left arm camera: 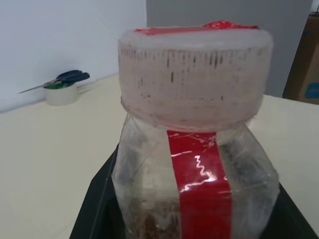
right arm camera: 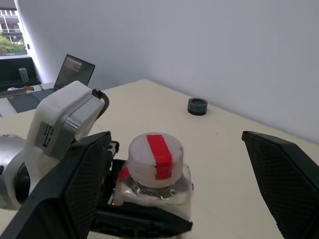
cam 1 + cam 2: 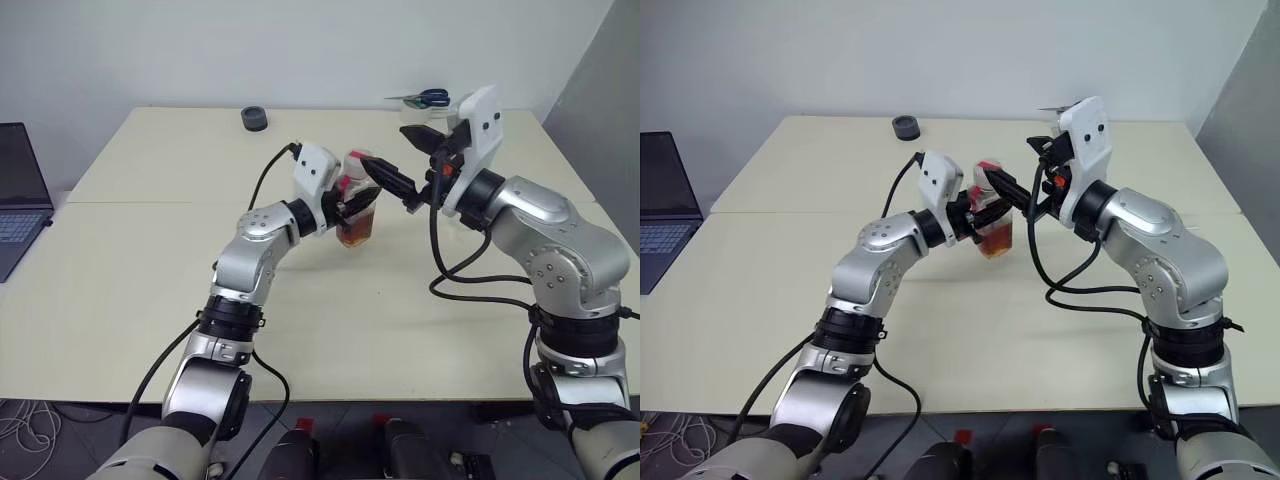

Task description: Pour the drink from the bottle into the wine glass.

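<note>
One bottle (image 3: 357, 205): small, clear plastic, squarish body with rounded shoulders, a narrow glossy red strip running up its side and over the top. Cap (image 2: 155, 158) white, wide, cylindrical, finely ribbed round the rim, still in place. Held upright above the middle of the table (image 3: 150, 290).

One portion of drink (image 3: 357, 232): translucent reddish-amber liquid, filling only the lowest part of the bottle.

Left gripper (image 3: 360, 203): two flat black fingers, closed firmly on the bottle's body from both sides.

Right gripper (image 3: 410, 165): two black fingers with a fine mesh-textured inner face, spread wide but not fully, holding nothing. They stand one on each side of the cap without touching it, just right of the bottle.

One table: matte cream top, smooth, made of two slabs with a seam running left to right.

One small dark round object (image 3: 255, 119): short, cylindrical, ring-like, at the far edge of the table left of centre.

One white roll (image 1: 61, 94), low and round, at the far right; one pair of blue-handled scissors (image 3: 428, 97) lies across it.

One laptop (image 3: 20, 190): dark, open, at the left.
</note>
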`<state>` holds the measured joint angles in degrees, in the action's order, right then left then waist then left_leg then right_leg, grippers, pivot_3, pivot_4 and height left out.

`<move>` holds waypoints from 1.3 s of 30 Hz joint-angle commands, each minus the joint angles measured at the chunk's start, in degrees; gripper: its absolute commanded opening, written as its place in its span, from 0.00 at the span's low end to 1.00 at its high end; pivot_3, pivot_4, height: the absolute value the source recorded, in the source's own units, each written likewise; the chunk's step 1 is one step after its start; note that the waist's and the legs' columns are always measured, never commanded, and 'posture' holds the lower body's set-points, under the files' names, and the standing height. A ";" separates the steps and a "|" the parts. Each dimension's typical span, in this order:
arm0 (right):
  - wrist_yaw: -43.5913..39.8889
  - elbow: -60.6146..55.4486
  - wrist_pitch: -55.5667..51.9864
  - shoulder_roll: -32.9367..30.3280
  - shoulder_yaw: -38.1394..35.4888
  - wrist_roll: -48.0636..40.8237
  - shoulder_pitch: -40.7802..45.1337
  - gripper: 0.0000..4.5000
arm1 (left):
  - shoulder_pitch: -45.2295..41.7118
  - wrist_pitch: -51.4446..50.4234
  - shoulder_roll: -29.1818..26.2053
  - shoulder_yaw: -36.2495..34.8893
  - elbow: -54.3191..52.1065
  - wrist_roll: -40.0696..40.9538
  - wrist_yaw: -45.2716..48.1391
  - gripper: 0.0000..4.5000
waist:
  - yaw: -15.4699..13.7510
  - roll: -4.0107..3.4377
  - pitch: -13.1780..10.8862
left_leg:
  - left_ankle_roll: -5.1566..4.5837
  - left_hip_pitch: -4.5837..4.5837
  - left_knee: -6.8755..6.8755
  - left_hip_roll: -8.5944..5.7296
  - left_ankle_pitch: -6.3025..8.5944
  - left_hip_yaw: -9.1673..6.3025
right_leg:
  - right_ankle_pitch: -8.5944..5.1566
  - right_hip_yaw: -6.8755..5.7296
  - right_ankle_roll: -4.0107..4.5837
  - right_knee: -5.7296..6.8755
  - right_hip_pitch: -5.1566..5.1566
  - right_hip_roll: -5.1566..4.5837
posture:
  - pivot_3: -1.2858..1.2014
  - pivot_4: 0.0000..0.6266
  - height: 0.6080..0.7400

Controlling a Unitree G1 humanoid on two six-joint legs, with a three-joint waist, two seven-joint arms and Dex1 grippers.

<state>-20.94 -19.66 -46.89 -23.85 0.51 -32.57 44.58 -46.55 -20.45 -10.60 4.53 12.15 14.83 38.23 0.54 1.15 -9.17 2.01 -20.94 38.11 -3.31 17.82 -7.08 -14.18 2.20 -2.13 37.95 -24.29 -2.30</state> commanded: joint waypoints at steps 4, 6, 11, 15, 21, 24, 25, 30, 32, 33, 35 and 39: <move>-0.91 0.36 1.22 1.52 -1.02 0.21 1.63 1.00 | -1.31 0.35 0.89 0.46 -4.10 3.22 4.75 0.38 | 0.44 0.00 0.00 | 0.00 0.00 -0.01 0.00 0.00 0.01 | 0.00 0.01 0.00 0.01 -0.02 0.00 | 0.52 0.24 1.00; -1.51 -0.12 0.35 1.51 -2.13 -1.29 1.54 1.00 | -0.80 0.03 0.14 0.51 -4.90 3.89 6.60 0.38 | 0.69 0.00 0.00 | 0.00 0.00 -0.02 0.00 0.00 0.00 | 0.00 0.01 0.00 0.02 -0.03 0.00 | 0.52 0.24 1.00; -2.66 -2.22 -2.22 0.37 -3.65 -4.06 0.54 1.00 | 0.42 -1.18 -1.83 0.66 -6.57 5.28 10.34 0.38 | 1.06 -0.01 0.00 | 0.00 0.00 -0.03 0.00 0.00 -0.02 | 0.00 0.00 0.00 0.03 -0.03 0.01 | 0.52 0.24 1.00; -1.60 -3.86 -4.52 -0.09 -4.99 -5.89 -0.36 1.00 | 0.00 -0.37 -2.88 0.27 -5.17 4.56 11.32 0.38 | 1.08 -0.01 0.00 | 0.00 0.00 -0.03 0.01 0.00 -0.04 | 0.00 -0.01 0.00 0.03 -0.03 0.01 | 0.52 0.24 1.00; -0.16 -5.11 -5.20 0.84 -5.22 -6.44 -1.79 1.00 | -1.13 -0.10 -2.20 -0.24 -3.64 4.68 10.58 0.38 | 1.07 -0.01 0.00 | -0.01 0.00 -0.03 0.00 0.00 -0.04 | 0.00 0.00 0.00 0.03 -0.02 0.01 | 0.52 0.24 1.00; 0.08 -5.50 -5.41 1.04 -5.19 -6.64 -2.13 1.00 | -1.03 0.15 -2.04 0.07 -3.69 4.47 10.81 0.38 | 1.08 -0.01 0.00 | 0.00 0.00 -0.03 0.00 0.00 -0.03 | 0.00 0.01 0.00 0.04 -0.02 0.01 | 0.52 0.24 1.00; 0.03 -5.65 -5.53 1.01 -5.15 -6.72 -2.30 1.00 | -0.96 0.11 -1.95 0.12 -3.89 4.54 10.84 0.38 | 1.08 -0.01 0.00 | -0.01 0.00 -0.03 0.00 0.00 -0.03 | 0.00 0.00 0.00 0.04 -0.03 0.01 | 0.52 0.24 1.00; -0.30 -5.18 -5.04 0.84 -5.00 -6.25 -2.73 1.00 | -0.83 0.06 -1.67 0.24 -4.33 4.54 10.84 0.38 | 1.08 -0.01 0.00 | -0.01 0.00 -0.03 0.00 0.00 -0.03 | 0.00 0.00 0.00 0.03 -0.03 0.01 | 0.52 0.24 1.00; -0.48 -4.87 -4.81 0.82 -4.96 -6.05 -2.68 1.00 | -0.85 0.22 -1.56 0.18 -4.26 4.45 10.74 0.38 | 1.08 -0.01 0.00 | -0.01 0.00 -0.03 0.00 0.00 -0.04 | 0.00 -0.01 0.00 0.04 -0.03 0.01 | 0.52 0.24 1.00; -0.65 -4.81 -4.81 0.82 -4.93 -6.12 -2.71 1.00 | -0.85 0.26 -1.53 0.16 -4.25 4.43 10.71 0.38 | 1.08 -0.01 0.00 | -0.01 0.00 -0.03 0.00 0.00 -0.04 | 0.00 0.00 0.00 0.03 -0.03 0.01 | 0.52 0.24 1.00; -0.85 -5.10 -4.95 0.80 -4.98 -6.41 -2.99 0.87 | -0.60 0.10 -1.50 0.17 -4.72 4.46 10.58 0.38 | 1.08 -0.01 0.00 | -0.01 0.00 -0.03 0.00 0.00 -0.03 | 0.00 0.00 0.00 0.03 -0.03 0.01 | 0.52 0.24 1.00; -0.92 -5.54 -5.12 0.91 -5.18 -6.89 -3.32 0.55 | -0.08 -0.35 -1.55 0.19 -5.63 4.65 10.39 0.38 | 1.08 -0.01 0.00 | -0.01 0.00 -0.03 0.00 0.00 -0.03 | 0.00 0.00 0.00 0.03 -0.03 0.01 | 0.52 0.24 1.00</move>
<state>-21.48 -23.38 -52.88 -22.76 -3.29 -38.82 40.99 -45.75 -21.83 -12.31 5.38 9.60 18.45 48.82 1.62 1.14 -9.17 2.00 -20.94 38.09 -3.31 17.82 -7.11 -14.18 2.20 -2.13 37.98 -24.32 -2.29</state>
